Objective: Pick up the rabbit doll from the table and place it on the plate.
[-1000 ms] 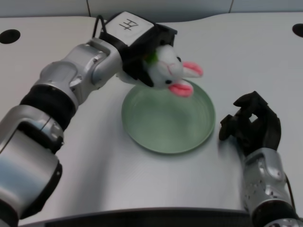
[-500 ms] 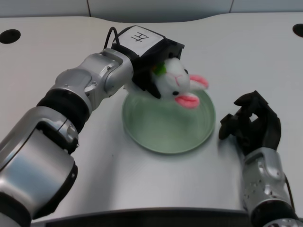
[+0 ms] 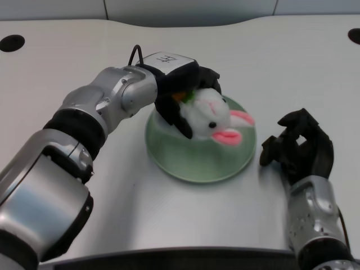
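Lowering over the last second, the left hand (image 3: 179,97) is opening to release the white rabbit doll (image 3: 211,116), now down over the green plate (image 3: 169,152) on the desk (image 3: 281,67); finishing the release looks like the remaining step.

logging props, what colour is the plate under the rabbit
Pale green plate, clearest in the head view.
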You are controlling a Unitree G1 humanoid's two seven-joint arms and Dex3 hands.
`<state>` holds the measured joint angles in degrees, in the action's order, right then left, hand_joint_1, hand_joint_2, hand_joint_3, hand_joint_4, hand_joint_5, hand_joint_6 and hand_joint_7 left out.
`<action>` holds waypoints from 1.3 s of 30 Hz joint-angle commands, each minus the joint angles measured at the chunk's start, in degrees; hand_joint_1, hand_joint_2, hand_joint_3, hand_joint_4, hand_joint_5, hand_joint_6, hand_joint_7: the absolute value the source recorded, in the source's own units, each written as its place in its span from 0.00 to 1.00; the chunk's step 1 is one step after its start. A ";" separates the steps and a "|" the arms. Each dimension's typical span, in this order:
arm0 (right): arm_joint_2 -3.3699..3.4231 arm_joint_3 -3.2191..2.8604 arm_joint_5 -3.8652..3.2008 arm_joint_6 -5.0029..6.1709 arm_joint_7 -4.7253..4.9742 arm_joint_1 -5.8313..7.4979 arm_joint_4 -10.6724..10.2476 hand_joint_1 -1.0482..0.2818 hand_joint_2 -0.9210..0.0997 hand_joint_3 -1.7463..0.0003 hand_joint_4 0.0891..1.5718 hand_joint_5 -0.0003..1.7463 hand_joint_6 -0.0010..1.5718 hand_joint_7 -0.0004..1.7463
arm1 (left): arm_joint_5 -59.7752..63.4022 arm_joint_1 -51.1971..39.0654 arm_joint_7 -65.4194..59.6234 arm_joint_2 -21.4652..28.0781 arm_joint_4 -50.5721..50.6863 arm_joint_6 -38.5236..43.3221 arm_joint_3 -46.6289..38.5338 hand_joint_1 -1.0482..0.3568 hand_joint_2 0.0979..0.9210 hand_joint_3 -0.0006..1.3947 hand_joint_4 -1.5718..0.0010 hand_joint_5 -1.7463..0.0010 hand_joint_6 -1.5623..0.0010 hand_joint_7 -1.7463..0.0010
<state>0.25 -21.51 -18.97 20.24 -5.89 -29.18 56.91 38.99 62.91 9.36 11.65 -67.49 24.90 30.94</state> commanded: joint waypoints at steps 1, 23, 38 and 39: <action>0.14 -0.01 -0.02 0.36 -0.47 0.21 0.26 0.00 0.36 0.24 1.00 0.84 0.73 1.00 | -0.86 0.63 2.18 0.67 0.40 0.06 -0.38 0.04 1.00 0.04 0.96 0.89 0.92 1.00; -0.34 -0.26 -0.05 -0.24 0.30 -0.91 1.59 0.00 0.38 0.23 1.00 0.84 0.74 1.00 | -6.61 1.65 9.33 9.93 7.53 0.96 -6.68 0.00 1.00 0.10 1.00 1.00 1.00 1.00; -0.35 -0.22 -0.28 0.51 -1.12 -0.42 1.25 0.00 0.37 0.25 1.00 0.83 0.73 1.00 | -24.70 -12.88 14.65 16.90 14.53 -0.72 -22.08 0.03 1.00 0.11 0.94 0.97 0.95 0.98; -0.34 -0.28 -0.36 0.31 -1.08 -0.39 1.12 0.00 0.37 0.25 1.00 0.82 0.73 1.00 | -26.99 -14.99 13.46 16.41 14.89 -0.09 -24.21 0.07 1.00 0.10 0.92 0.96 0.93 0.97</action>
<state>-0.27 -21.59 -19.00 20.25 -6.63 -29.82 58.26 14.64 50.44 23.77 28.24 -53.39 24.01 9.05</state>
